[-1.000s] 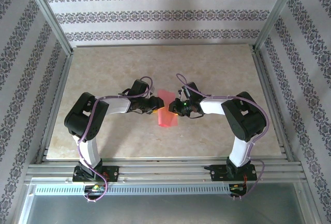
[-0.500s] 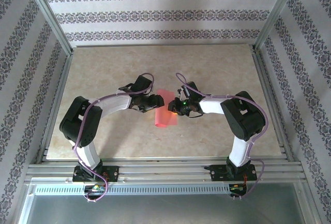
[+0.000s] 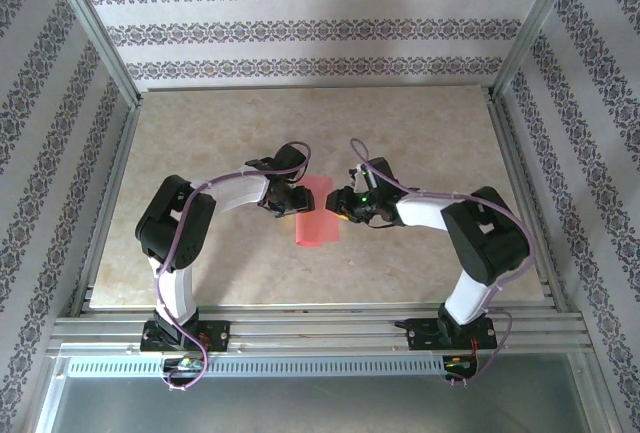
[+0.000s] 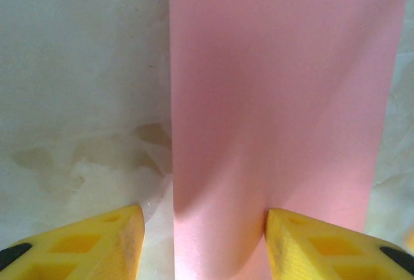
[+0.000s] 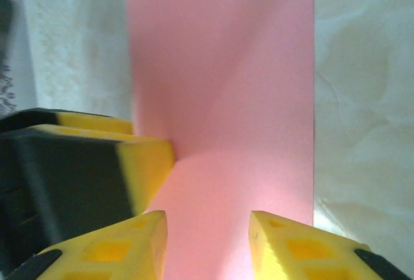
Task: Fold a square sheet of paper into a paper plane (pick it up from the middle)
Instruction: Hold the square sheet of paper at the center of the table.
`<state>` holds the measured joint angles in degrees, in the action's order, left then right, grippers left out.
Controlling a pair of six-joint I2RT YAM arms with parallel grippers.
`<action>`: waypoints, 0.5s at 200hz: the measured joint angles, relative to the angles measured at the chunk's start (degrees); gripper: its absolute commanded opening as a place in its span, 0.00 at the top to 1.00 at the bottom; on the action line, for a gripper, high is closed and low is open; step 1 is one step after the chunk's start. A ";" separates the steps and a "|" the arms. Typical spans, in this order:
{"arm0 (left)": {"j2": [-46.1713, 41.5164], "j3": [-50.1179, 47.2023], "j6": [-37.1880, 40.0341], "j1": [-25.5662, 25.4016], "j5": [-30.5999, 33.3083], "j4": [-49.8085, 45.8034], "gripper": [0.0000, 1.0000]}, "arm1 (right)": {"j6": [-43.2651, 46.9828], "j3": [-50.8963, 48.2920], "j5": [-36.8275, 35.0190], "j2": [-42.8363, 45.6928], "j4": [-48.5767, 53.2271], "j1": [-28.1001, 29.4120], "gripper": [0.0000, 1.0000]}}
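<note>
The paper (image 3: 318,219), folded to a narrow oblong, lies flat on the table (image 3: 200,143) at mid-frame in the top view, and both arms meet around the middle of its length, probably to pin it for a crease. The left gripper (image 3: 296,199) is parted, one finger over the paper and one over bare table, clamping nothing. The right gripper (image 3: 340,204) is likewise parted above the paper, holding nothing. The wrist views reveal these gaps and a soft dent; the top view adds the paper's whole length
</note>
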<state>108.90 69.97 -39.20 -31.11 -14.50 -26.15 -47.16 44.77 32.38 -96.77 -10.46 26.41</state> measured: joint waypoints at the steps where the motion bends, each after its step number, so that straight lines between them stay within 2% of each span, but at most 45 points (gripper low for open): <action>1: 0.00 0.00 0.00 0.00 0.00 0.00 0.49 | 0.04 -0.02 0.00 0.15 0.02 -0.07 0.60; 38: -1.70 -2.45 0.04 0.68 -1.33 0.87 0.50 | 1.29 -0.76 -0.83 4.00 -0.50 -2.89 0.59; 71: -3.43 -4.46 0.98 2.08 -1.92 0.94 0.42 | 1.31 -1.25 -1.27 2.49 -0.48 -2.91 0.59; 100: -4.57 -4.72 1.57 2.67 -1.60 0.90 0.46 | 1.29 -1.25 -1.46 1.40 -0.48 -2.38 0.59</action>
<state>104.33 65.25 -37.63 -28.45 -16.10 -25.26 -45.87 43.53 30.92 -95.37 -10.94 24.03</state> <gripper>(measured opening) 0.558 0.406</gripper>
